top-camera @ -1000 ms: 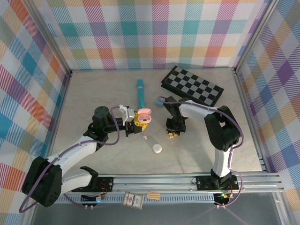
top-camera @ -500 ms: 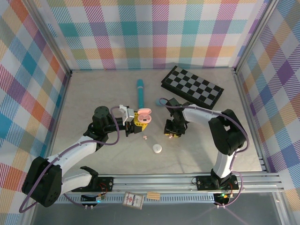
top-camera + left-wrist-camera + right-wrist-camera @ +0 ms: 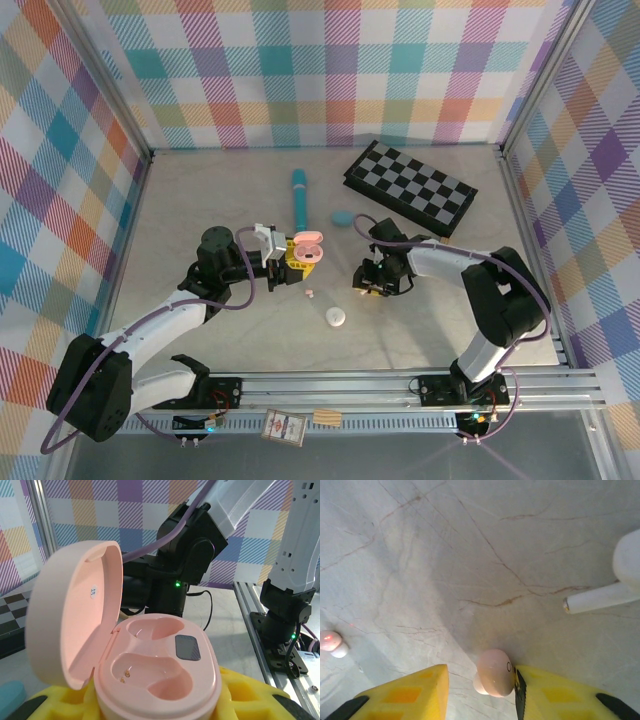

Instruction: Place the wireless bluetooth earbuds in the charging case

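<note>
Our right gripper just sprang apart, leaving the pink earbud loose against one pad, so we'll likely regrasp; left gripper clamps the open, empty charging case.

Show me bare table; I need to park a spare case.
Bare: far-left corner between teal pen and wall; near strip right of white oval object. Crowded: centre, around pink case and right gripper.

Marble table: pen, chessboard, white case, earbud.
</note>
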Controlling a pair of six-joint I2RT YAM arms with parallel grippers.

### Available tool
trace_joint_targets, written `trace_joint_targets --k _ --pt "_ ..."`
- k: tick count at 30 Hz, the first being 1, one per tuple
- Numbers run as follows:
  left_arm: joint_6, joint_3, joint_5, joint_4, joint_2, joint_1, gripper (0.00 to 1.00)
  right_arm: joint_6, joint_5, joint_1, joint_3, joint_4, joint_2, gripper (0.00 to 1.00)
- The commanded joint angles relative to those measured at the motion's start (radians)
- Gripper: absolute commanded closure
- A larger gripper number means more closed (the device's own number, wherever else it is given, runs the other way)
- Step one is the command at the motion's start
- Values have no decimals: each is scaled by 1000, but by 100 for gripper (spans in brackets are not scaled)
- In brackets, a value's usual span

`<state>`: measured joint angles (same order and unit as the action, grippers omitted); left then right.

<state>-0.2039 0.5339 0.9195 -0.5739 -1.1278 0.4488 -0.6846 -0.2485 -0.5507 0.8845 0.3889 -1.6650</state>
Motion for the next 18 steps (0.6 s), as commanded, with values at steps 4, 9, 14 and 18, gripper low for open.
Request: trace_joint_targets --k 4,9,14,18 --pt "-21 29 28 -4 11 -7 65 -18 -31 5 -24 -103 9 65" --pt "-22 32 29 -5 7 -7 65 -12 -44 7 -30 -133 8 65" --pt "-21 32 28 -4 9 -7 65 8 -38 14 -28 -133 -11 64" --pt "-21 31 27 -1 13 -7 65 64 -29 14 -13 -100 -28 64"
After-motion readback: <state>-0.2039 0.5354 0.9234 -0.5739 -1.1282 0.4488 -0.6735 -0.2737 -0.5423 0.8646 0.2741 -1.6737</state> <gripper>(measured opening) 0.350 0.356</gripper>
